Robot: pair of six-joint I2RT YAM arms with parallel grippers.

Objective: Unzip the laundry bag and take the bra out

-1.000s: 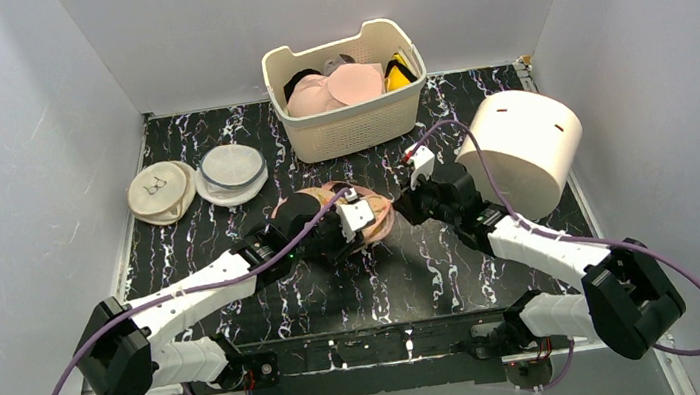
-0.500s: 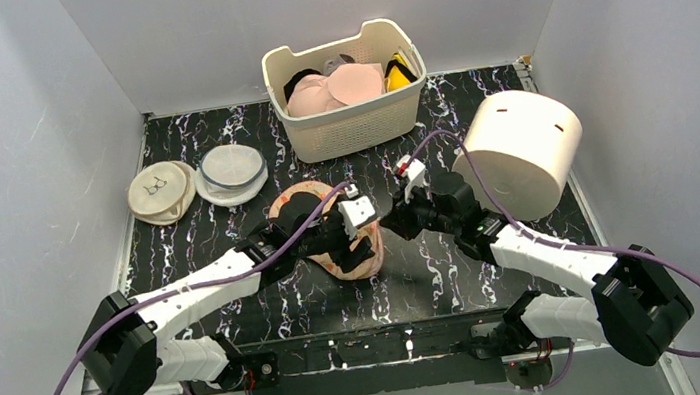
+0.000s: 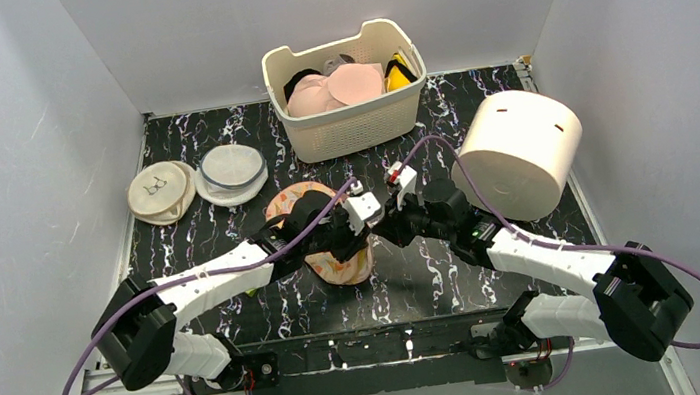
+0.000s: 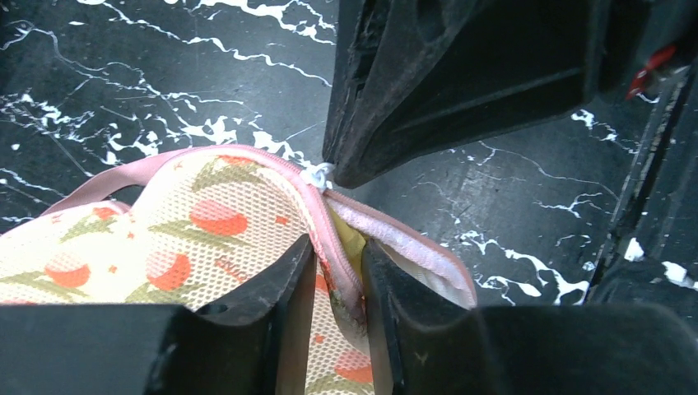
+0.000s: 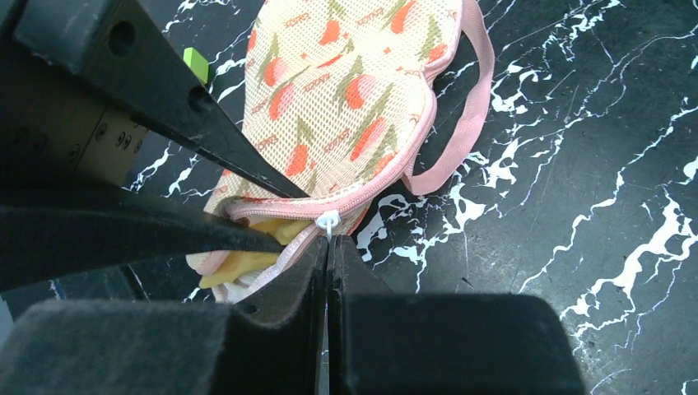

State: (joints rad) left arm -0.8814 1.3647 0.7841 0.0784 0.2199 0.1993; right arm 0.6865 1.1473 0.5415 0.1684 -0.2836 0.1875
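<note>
The laundry bag [image 3: 317,252], peach with a carrot print and pink edging, lies mid-table between the two arms. My left gripper [image 3: 355,237] is shut on its pink zippered edge [image 4: 336,263], with one finger inside the opening. My right gripper [image 3: 382,226] is shut on the white zipper pull [image 5: 328,220], which also shows in the left wrist view [image 4: 319,175]. The zipper is partly open. The mustard-yellow bra [image 5: 247,262] shows inside the gap, and a sliver of it shows in the left wrist view [image 4: 352,247]. The pink loop [image 5: 473,107] trails onto the black marble table.
A cream slotted basket [image 3: 357,126] holding pale pink cups [image 3: 333,89] stands at the back. Two round white mesh discs [image 3: 162,192] [image 3: 233,170] lie at the back left. A large cream cylinder [image 3: 522,151] lies on its side at the right.
Both grippers still have the bag between them. The right gripper has travelled further left along the bag's edge and now sits close against the left gripper.
</note>
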